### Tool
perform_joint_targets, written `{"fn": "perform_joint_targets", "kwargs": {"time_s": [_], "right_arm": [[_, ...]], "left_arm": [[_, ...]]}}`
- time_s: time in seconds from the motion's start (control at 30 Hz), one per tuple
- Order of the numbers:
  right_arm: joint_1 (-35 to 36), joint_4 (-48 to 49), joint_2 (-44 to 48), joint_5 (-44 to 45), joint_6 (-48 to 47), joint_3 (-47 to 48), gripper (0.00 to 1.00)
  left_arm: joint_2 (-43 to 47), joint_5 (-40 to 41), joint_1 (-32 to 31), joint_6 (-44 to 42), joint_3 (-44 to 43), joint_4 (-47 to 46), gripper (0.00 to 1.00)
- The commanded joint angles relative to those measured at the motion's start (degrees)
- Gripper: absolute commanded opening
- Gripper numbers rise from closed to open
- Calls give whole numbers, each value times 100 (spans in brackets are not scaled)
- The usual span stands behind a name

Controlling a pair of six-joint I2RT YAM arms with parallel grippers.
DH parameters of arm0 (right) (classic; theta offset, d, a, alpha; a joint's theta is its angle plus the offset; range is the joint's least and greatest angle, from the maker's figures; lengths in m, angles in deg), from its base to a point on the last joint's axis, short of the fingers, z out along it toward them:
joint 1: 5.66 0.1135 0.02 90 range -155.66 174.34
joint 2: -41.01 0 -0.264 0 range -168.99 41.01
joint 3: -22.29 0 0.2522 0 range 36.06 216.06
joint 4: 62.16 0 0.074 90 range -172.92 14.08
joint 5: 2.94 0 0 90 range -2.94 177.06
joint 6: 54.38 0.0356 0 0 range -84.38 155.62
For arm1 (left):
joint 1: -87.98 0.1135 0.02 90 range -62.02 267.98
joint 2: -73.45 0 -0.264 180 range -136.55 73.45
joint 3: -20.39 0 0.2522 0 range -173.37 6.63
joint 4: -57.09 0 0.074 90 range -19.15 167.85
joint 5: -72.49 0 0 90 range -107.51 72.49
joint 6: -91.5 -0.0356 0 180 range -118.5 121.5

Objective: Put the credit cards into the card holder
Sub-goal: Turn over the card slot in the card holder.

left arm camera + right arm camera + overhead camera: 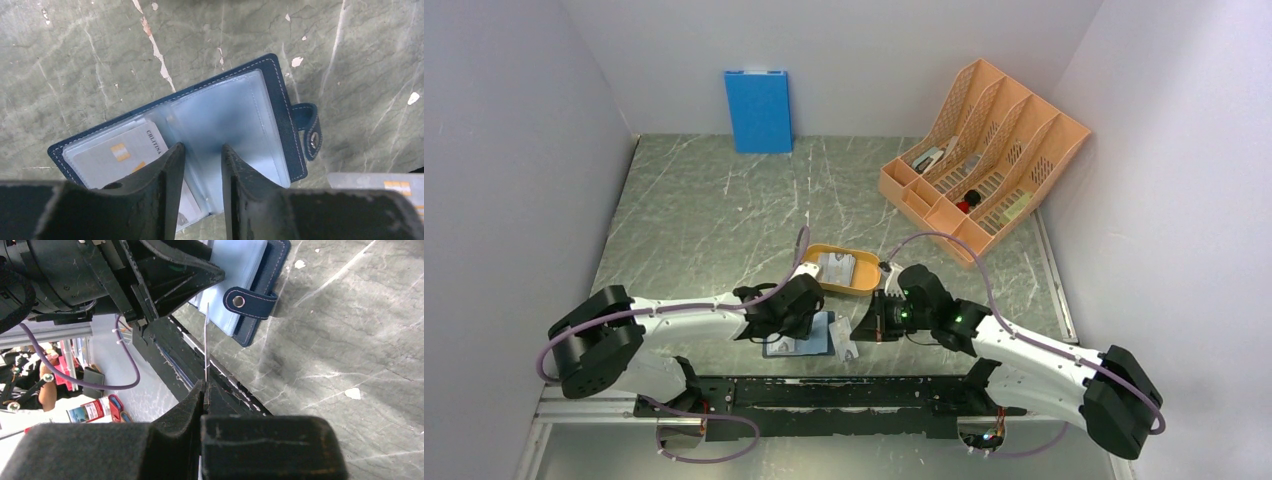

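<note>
Top view: card holder (804,347) partly under left gripper, only near strip and right edge show. Grey cards (834,268) in orange tray (867,270) too small to count. Bits in orange desk organizer (984,150) too small to ID.

Left wrist view: pocketed card (115,152), lower part hidden behind a left gripper (202,149) finger, print only partly legible. Can't tell if fingertips touch the clear pocket. Second card (370,181) btm-right is blurred, cut by frame edge; can't tell if lying or held.

Right wrist view: held card (206,340) seen edge-on, face unreadable, base hidden betw. right gripper (204,385) fingers. Card holder cut by top edge, partly behind left gripper.
</note>
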Motion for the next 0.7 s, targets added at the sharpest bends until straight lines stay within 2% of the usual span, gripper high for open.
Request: {"fn": "perform_joint_targets", "kwargs": {"time_s": [0.0,0.27,0.5,0.67], "right_arm": [[124,73,99,84,-52,-5,0],[220,127,-139,116,-50,6,0],[220,552,-416,29,308,-123,0],[221,603,-111,135,343,-90,0]], "left_arm": [[-186,181,-41,62,131,-32,34],[-308,258,-38,153,258,-32,5],[-318,228,-42,223,354,-93,5],[-311,191,-45,246,375,-128,5]]}}
